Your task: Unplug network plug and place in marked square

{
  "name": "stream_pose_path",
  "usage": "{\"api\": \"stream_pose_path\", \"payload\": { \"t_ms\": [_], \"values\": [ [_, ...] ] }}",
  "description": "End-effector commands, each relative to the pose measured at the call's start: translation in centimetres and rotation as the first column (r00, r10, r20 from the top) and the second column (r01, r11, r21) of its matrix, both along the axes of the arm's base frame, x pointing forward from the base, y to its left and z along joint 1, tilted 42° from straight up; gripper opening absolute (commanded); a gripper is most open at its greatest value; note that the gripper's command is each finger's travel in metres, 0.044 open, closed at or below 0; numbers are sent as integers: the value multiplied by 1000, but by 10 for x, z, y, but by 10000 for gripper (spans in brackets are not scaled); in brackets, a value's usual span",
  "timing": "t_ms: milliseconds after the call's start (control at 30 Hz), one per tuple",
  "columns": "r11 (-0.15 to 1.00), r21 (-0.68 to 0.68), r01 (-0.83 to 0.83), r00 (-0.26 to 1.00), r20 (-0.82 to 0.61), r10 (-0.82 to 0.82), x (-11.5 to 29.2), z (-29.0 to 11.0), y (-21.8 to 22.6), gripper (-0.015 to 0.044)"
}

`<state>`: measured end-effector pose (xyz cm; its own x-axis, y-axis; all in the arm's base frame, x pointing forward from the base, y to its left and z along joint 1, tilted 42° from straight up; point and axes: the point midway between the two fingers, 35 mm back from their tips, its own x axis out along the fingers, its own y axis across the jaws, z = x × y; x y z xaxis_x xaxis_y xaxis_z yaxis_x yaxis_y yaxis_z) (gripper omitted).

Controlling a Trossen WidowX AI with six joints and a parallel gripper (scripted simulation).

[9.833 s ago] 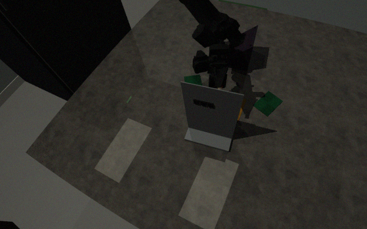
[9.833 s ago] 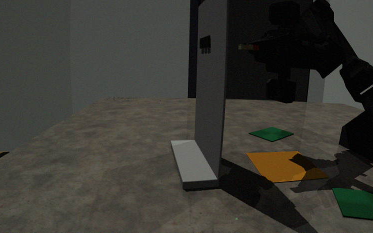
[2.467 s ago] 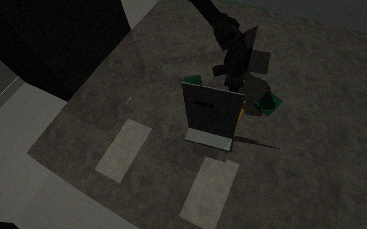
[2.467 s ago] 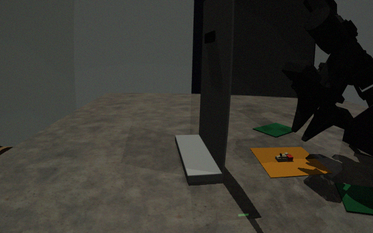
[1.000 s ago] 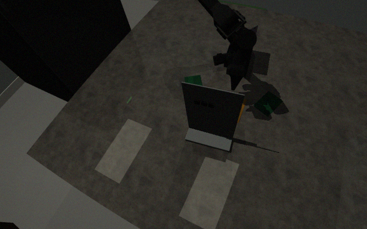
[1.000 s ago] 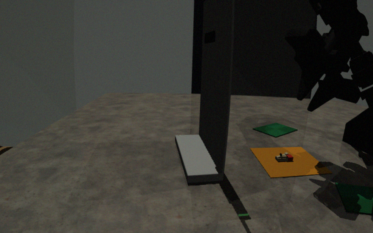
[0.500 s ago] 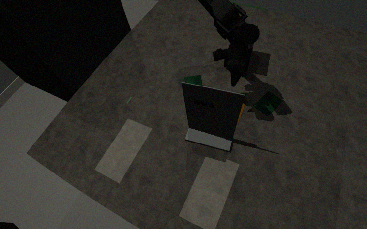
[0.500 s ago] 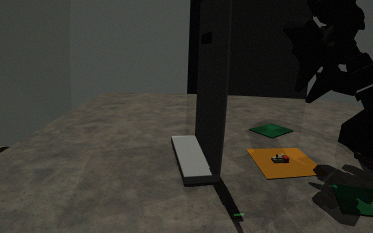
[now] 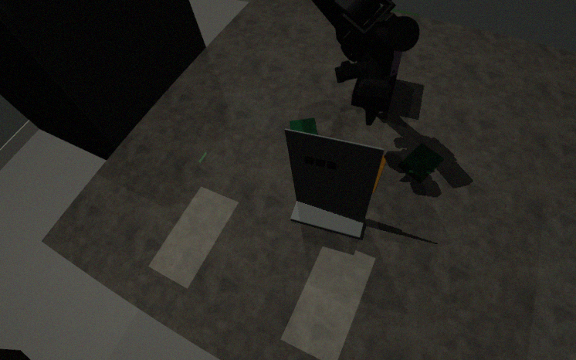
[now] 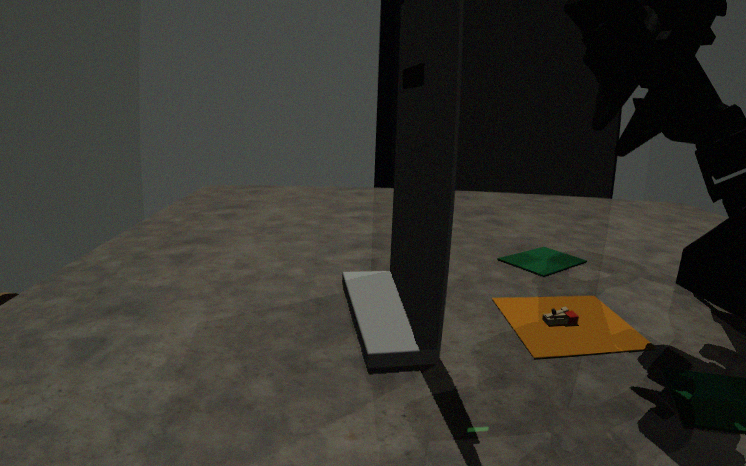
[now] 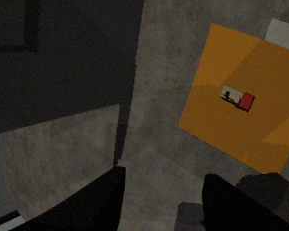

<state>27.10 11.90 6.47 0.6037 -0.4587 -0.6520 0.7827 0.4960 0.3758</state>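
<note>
Mottled grey-brown table [image 10: 190,324] under dim light, dark upright panel [image 10: 422,219] on a pale base [image 10: 379,312]. Network plug [image 10: 561,317], red-ended, flat inside the orange marked square [image 10: 573,341], right of the panel. Gripper [image 11: 159,216] raised well above, fingers partly apart, grasping nothing; plug ahead and right of them in wrist view, clearly apart, untouched. Green patch [image 10: 541,260] beyond.
</note>
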Motion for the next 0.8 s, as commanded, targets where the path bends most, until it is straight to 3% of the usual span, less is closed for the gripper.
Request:
{"api": "stream_pose_path", "payload": {
  "t_ms": [0,567,767],
  "values": [
    [1000,0,0,1000,4,0,0,9,8,156],
    [1000,1,-1,1000,13,1,-8,49,37,156],
    [1000,1,-1,1000,13,1,-8,49,37,314]
  ]
}}
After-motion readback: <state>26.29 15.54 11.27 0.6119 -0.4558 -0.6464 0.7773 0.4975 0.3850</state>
